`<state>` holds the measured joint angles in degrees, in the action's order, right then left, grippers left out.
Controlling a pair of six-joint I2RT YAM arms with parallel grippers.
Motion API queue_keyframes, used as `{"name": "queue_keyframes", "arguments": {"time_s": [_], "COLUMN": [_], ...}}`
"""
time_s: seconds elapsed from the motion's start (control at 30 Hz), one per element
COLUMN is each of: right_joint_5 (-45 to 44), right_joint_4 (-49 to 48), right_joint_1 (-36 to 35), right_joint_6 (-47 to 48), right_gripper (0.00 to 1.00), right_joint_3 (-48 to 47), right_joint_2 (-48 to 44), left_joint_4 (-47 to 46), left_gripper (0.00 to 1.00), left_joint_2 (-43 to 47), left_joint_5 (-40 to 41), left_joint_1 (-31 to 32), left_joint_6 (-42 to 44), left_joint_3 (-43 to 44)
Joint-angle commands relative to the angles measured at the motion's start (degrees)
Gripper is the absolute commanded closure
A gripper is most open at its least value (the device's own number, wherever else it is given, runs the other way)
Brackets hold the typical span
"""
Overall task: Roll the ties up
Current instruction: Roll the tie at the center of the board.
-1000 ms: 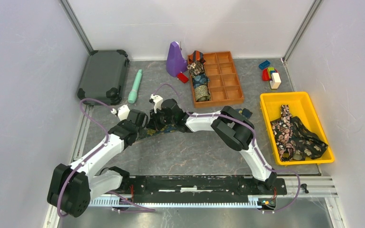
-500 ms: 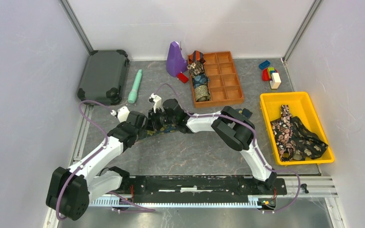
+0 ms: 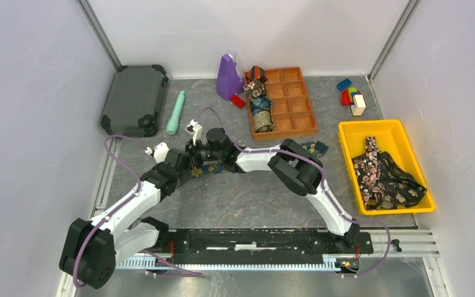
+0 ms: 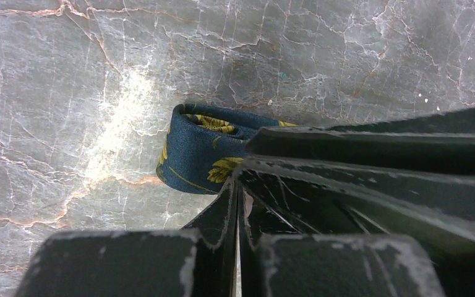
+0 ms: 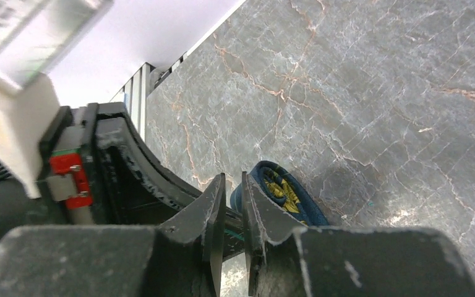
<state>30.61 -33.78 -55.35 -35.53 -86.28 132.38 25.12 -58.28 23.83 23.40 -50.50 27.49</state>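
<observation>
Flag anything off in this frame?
Only small things. The navy tie roll on the table looks squashed into an oval rather than a round coil, and what looks like its loose tail trails past the right arm's elbow. The finger edges show chipped coating in both wrist views. Nothing spilled.

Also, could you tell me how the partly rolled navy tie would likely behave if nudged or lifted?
The navy tie looks like soft, thin fabric, so it would probably flop rather than hold its shape. It is wound only into a loose loop, so it may well unroll. On the smooth marbled table it could slide when pushed.
</observation>
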Motion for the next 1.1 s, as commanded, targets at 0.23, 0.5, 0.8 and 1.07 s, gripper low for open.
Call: {"name": "queue_keyframes", "arguments": {"time_s": [0.23, 0.5, 0.8, 1.07], "right_joint_5": [3.6, 2.7, 2.3, 2.2], "right_joint_4": [-1.2, 0.2, 0.1, -0.9], "right_joint_1": [-1.2, -1.2, -0.7, -0.2], "right_joint_6": [-1.3, 0.0, 0.4, 0.3], "right_gripper": [0.81, 0.82, 0.85, 0.89], "right_joint_3": [-2.5, -3.0, -2.1, -0.7], "right_joint_2": [4.0, 4.7, 4.3, 3.6], "left_joint_4": [-2.9, -1.8, 2.0, 7.9], "left_gripper": [0.97, 0.91, 0.64, 0.40], "left_joint_2": [1.6, 3.1, 5.9, 10.5], "left_joint_5": [-0.1, 0.1, 2.2, 8.2], "left_joint_1": [0.3, 0.3, 0.3, 0.3], "left_joint_6": [-0.5, 0.2, 1.0, 1.0], "left_joint_3": [-0.2, 0.6, 2.2, 3.4]}}
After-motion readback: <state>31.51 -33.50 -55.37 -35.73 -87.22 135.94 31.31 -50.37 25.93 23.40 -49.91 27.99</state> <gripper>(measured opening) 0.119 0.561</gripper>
